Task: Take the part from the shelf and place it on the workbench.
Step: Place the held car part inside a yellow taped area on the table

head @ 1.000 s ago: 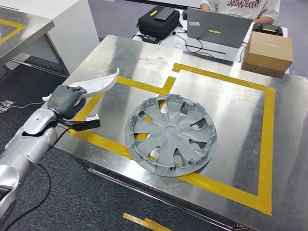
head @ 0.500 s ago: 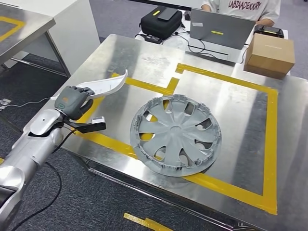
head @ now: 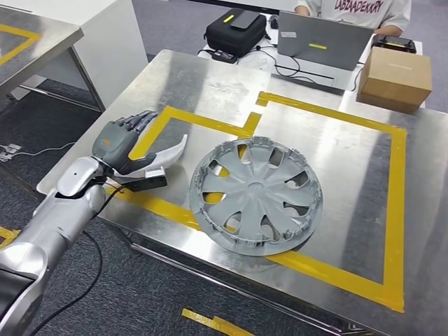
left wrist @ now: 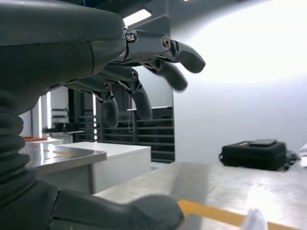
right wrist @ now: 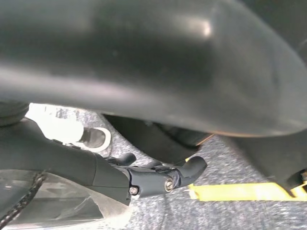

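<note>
A white curved part (head: 172, 150) lies on the steel workbench (head: 211, 84), just left of the grey hubcap (head: 255, 196). My left hand (head: 120, 143) hovers over the part's near end with fingers (head: 138, 120) spread and nothing in its grasp. In the left wrist view the fingers (left wrist: 159, 57) stand well apart from the thumb (left wrist: 145, 213), and the part's white tip (left wrist: 255, 220) shows beyond them. My right hand (right wrist: 159, 178) hangs over the floor with its fingers loosely extended, holding nothing.
Yellow tape (head: 393, 210) outlines a rectangle on the bench around the hubcap. At the far edge sit a cardboard box (head: 396, 75), a laptop (head: 322, 42) and a black case (head: 235, 29), with a person behind them. A second table (head: 31, 42) stands at the left.
My left hand carried the white part inward over the bench, set it down beside the hubcap, and spread its fingers, letting go of it.
</note>
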Controlling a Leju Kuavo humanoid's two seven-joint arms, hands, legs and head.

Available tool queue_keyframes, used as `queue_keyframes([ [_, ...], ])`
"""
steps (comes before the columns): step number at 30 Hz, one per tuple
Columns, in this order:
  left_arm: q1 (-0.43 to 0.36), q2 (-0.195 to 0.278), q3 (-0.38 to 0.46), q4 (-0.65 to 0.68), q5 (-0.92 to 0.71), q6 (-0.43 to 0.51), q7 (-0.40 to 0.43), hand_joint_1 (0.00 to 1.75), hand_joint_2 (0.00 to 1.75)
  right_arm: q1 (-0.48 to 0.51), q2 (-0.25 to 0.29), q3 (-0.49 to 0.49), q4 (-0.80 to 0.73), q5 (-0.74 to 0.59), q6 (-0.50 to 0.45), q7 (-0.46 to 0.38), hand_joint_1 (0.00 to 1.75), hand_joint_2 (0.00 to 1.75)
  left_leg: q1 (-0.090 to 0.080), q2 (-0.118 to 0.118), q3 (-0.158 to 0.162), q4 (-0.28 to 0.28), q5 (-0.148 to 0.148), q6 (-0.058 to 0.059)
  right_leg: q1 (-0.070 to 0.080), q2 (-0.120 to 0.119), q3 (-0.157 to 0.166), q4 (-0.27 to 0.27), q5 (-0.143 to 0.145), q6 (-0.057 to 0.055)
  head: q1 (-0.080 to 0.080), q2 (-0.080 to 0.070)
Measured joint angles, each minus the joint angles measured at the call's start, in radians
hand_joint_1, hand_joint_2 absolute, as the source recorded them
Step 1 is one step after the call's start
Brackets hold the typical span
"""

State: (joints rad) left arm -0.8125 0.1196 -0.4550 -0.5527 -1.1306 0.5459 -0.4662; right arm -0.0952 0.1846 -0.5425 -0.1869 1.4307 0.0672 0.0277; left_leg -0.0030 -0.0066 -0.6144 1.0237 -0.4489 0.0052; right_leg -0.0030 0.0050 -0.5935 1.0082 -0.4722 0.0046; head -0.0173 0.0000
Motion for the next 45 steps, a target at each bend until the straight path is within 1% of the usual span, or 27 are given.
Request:
queue_keyframes([
  [2,0.014,0.004,0.010,-0.017,0.029,0.007,-0.027,0.00,0.00,0.001,0.001,0.000,0.000,0.002,-0.001,0.001,0.00,0.00,0.002,0.001,-0.015,0.044,-0.038,-0.012,-0.005,-0.003,0.004,-0.008,0.009,-0.010,-0.002,0.000],
  [5,0.045,0.007,0.024,-0.041,0.060,-0.004,-0.063,0.00,0.00,0.003,0.002,0.000,0.000,0.003,0.001,0.003,0.00,0.00,0.008,0.001,-0.082,0.225,-0.136,-0.025,-0.006,-0.005,0.002,-0.007,0.013,-0.015,-0.003,0.000],
  [6,0.056,0.007,0.027,-0.049,0.066,-0.007,-0.070,0.00,0.00,0.005,0.002,0.000,0.000,0.003,0.002,0.004,0.00,0.00,0.010,0.001,-0.094,0.263,-0.148,-0.027,-0.006,-0.005,0.000,-0.005,0.014,-0.014,-0.003,0.000],
  [7,0.065,0.007,0.029,-0.058,0.071,-0.009,-0.076,0.00,0.00,0.006,0.002,0.000,0.000,0.003,0.002,0.004,0.00,0.00,0.012,0.002,-0.090,0.265,-0.141,-0.029,-0.006,-0.005,-0.002,-0.003,0.014,-0.014,-0.003,0.000],
  [8,0.070,0.006,0.031,-0.068,0.075,-0.011,-0.081,0.00,0.00,0.007,0.002,0.000,0.000,0.003,0.003,0.004,0.00,0.00,0.015,0.002,-0.066,0.228,-0.117,-0.030,-0.006,-0.005,-0.005,0.001,0.015,-0.013,-0.003,0.000],
  [11,0.075,0.006,0.037,-0.098,0.082,-0.014,-0.088,0.00,0.00,0.006,0.002,0.000,0.000,0.003,0.006,0.004,0.00,0.00,0.016,0.001,0.033,0.043,-0.045,-0.025,-0.003,-0.005,-0.016,0.011,0.018,-0.004,-0.002,0.000],
  [12,0.076,0.006,0.039,-0.107,0.082,-0.014,-0.089,0.00,0.00,0.006,0.002,0.000,0.000,0.003,0.007,0.004,0.00,0.00,0.014,0.000,0.045,0.014,-0.038,-0.020,-0.001,-0.004,-0.020,0.013,0.022,0.003,-0.001,0.000],
  [15,0.085,0.005,0.041,-0.126,0.082,-0.015,-0.089,0.00,0.00,0.008,0.002,0.000,0.000,0.003,0.010,0.004,0.00,0.00,0.011,0.001,0.036,0.006,-0.025,0.001,-0.004,-0.003,-0.029,0.012,0.031,0.024,-0.001,0.000],
  [17,0.087,0.003,0.042,-0.137,0.082,-0.015,-0.089,0.00,0.00,0.008,0.002,0.000,0.000,0.003,0.010,0.004,0.00,0.00,0.014,0.004,0.024,0.001,-0.009,0.018,-0.006,-0.003,-0.051,0.049,-0.012,0.034,0.000,0.000],
  [20,0.092,0.001,0.043,-0.151,0.084,-0.015,-0.090,0.00,0.00,0.007,0.001,0.000,0.000,0.003,0.010,0.004,0.00,0.00,0.013,0.005,-0.010,0.000,0.017,0.029,-0.007,-0.004,-0.110,0.228,-0.141,0.042,0.002,0.000],
  [21,0.098,0.001,0.044,-0.157,0.086,-0.014,-0.092,0.00,0.00,0.006,0.001,0.000,0.000,0.003,0.010,0.004,0.00,0.00,0.013,0.005,-0.022,0.000,0.026,0.029,-0.007,-0.004,-0.118,0.276,-0.161,0.042,0.002,0.000],
  [22,0.106,0.002,0.044,-0.164,0.089,-0.013,-0.093,0.00,0.00,0.006,0.001,0.000,0.000,0.004,0.010,0.004,0.00,0.00,0.012,0.005,-0.035,0.001,0.035,0.028,-0.007,-0.004,-0.110,0.294,-0.160,0.042,0.002,0.000],
  [23,0.114,0.002,0.045,-0.172,0.091,-0.012,-0.094,0.00,0.00,0.006,0.001,0.000,0.000,0.004,0.010,0.005,0.00,0.00,0.011,0.005,-0.046,0.001,0.044,0.026,-0.007,-0.004,-0.084,0.276,-0.140,0.040,0.003,0.000],
  [25,0.128,0.005,0.047,-0.191,0.095,-0.011,-0.096,0.00,0.00,0.006,0.001,0.000,0.000,0.006,0.011,0.005,0.00,0.00,0.011,0.005,-0.066,0.002,0.061,0.020,-0.006,-0.004,0.011,0.156,-0.096,0.033,0.003,0.000],
  [27,0.138,0.011,0.049,-0.214,0.101,-0.008,-0.096,0.00,0.00,0.005,0.001,0.000,0.000,0.008,0.012,0.005,0.00,0.00,0.009,0.005,-0.078,0.002,0.080,0.011,-0.003,-0.003,0.100,0.025,-0.091,0.025,0.002,0.000],
  [28,0.144,0.013,0.051,-0.225,0.104,-0.005,-0.096,0.00,0.00,0.004,0.001,0.001,0.000,0.008,0.012,0.005,0.00,0.00,0.008,0.005,-0.080,0.000,0.090,0.004,-0.001,-0.003,0.119,-0.008,-0.096,0.021,0.002,0.000],
  [30,0.158,0.019,0.055,-0.243,0.110,0.000,-0.097,0.00,0.00,0.006,0.001,0.003,0.000,0.009,0.012,0.005,0.00,0.00,0.010,0.005,-0.082,-0.007,0.107,-0.009,0.000,-0.004,0.112,-0.022,-0.088,0.011,0.003,0.000],
  [31,0.165,0.022,0.056,-0.249,0.112,0.001,-0.098,0.00,0.00,0.007,0.001,0.004,0.000,0.009,0.012,0.005,0.00,0.00,0.012,0.005,-0.085,-0.004,0.099,-0.016,-0.001,-0.006,0.107,-0.023,-0.079,0.002,0.003,0.000],
  [32,0.171,0.025,0.057,-0.254,0.113,0.002,-0.099,0.00,0.00,0.007,0.001,0.005,0.000,0.010,0.013,0.005,0.00,0.00,0.013,0.004,-0.091,0.013,0.071,-0.022,-0.003,-0.008,0.101,-0.025,-0.067,-0.006,0.001,0.000],
  [33,0.176,0.028,0.058,-0.258,0.114,0.002,-0.100,0.00,0.00,0.006,0.001,0.006,0.000,0.010,0.013,0.005,0.00,0.00,0.014,0.004,-0.103,0.053,0.024,-0.028,-0.004,-0.010,0.092,-0.027,-0.053,-0.013,0.000,0.000],
  [35,0.183,0.034,0.060,-0.263,0.114,0.002,-0.101,0.00,0.00,0.006,0.002,0.007,0.000,0.010,0.013,0.005,0.00,0.00,0.014,0.004,-0.131,0.185,-0.081,-0.036,-0.004,-0.011,0.066,-0.025,-0.028,-0.019,-0.003,0.000],
  [36,0.187,0.035,0.061,-0.264,0.114,0.002,-0.101,0.00,0.00,0.007,0.001,0.007,0.000,0.010,0.013,0.005,0.00,0.00,0.014,0.004,-0.139,0.247,-0.108,-0.039,-0.003,-0.011,0.050,-0.024,-0.016,-0.019,-0.003,0.000],
  [38,0.196,0.038,0.064,-0.268,0.115,0.002,-0.101,0.00,0.00,0.008,0.001,0.007,0.000,0.010,0.013,0.005,0.00,0.00,0.015,0.004,-0.114,0.286,-0.095,-0.041,-0.003,-0.012,0.018,-0.020,0.005,-0.017,-0.003,0.000],
  [40,0.203,0.041,0.067,-0.278,0.121,0.004,-0.101,0.00,0.00,0.008,0.002,0.008,0.000,0.011,0.013,0.006,0.00,0.00,0.015,0.004,-0.023,0.187,-0.054,-0.037,-0.003,-0.011,-0.010,-0.013,0.023,-0.012,-0.003,0.000],
  [42,0.209,0.044,0.073,-0.294,0.129,0.007,-0.104,0.00,0.00,0.008,0.002,0.009,0.000,0.011,0.013,0.007,0.00,0.00,0.012,0.004,0.077,0.044,-0.057,-0.026,0.000,-0.011,-0.029,-0.004,0.037,-0.002,-0.002,0.000],
  [43,0.213,0.046,0.075,-0.302,0.134,0.010,-0.105,0.00,0.00,0.009,0.002,0.010,0.000,0.012,0.014,0.009,0.00,0.00,0.010,0.004,0.104,0.001,-0.067,-0.019,0.001,-0.010,-0.035,-0.001,0.044,0.004,-0.002,0.000],
  [45,0.231,0.050,0.081,-0.318,0.141,0.014,-0.107,0.00,0.00,0.011,0.001,0.013,0.000,0.012,0.015,0.014,0.00,0.00,0.006,0.004,0.107,-0.021,-0.067,-0.003,0.001,-0.010,-0.041,-0.002,0.060,0.017,-0.002,0.000],
])
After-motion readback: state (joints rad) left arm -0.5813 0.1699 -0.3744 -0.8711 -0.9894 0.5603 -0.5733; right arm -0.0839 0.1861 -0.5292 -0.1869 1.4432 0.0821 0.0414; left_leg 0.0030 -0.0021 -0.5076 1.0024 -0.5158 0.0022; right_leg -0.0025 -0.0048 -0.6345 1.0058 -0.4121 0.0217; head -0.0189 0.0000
